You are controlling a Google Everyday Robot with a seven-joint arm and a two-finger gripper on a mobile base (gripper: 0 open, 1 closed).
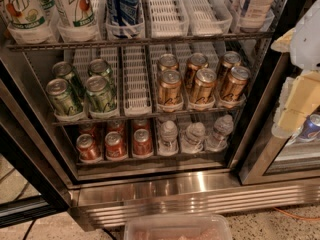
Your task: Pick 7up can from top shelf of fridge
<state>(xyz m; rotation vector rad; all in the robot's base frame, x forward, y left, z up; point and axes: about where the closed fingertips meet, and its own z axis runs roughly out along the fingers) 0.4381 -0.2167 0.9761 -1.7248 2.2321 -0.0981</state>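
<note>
Gripper: far right of view, outside the fridge, level with the gold cans; open.
7up can: upright, top shelf, left side, just left of the Pepsi can, well apart from the gripper.
Second 7up can: we see it further left, same shelf.

Tool at right edge of view, mid-height. Floor well below the tool: pale, speckled, stone-like. Thin orange cable lies on it, almost straight under the tool. Translucent plastic tub at bottom edge, below and left of the tool. Black cables far to its lower left. Light warm, rather dim.
</note>
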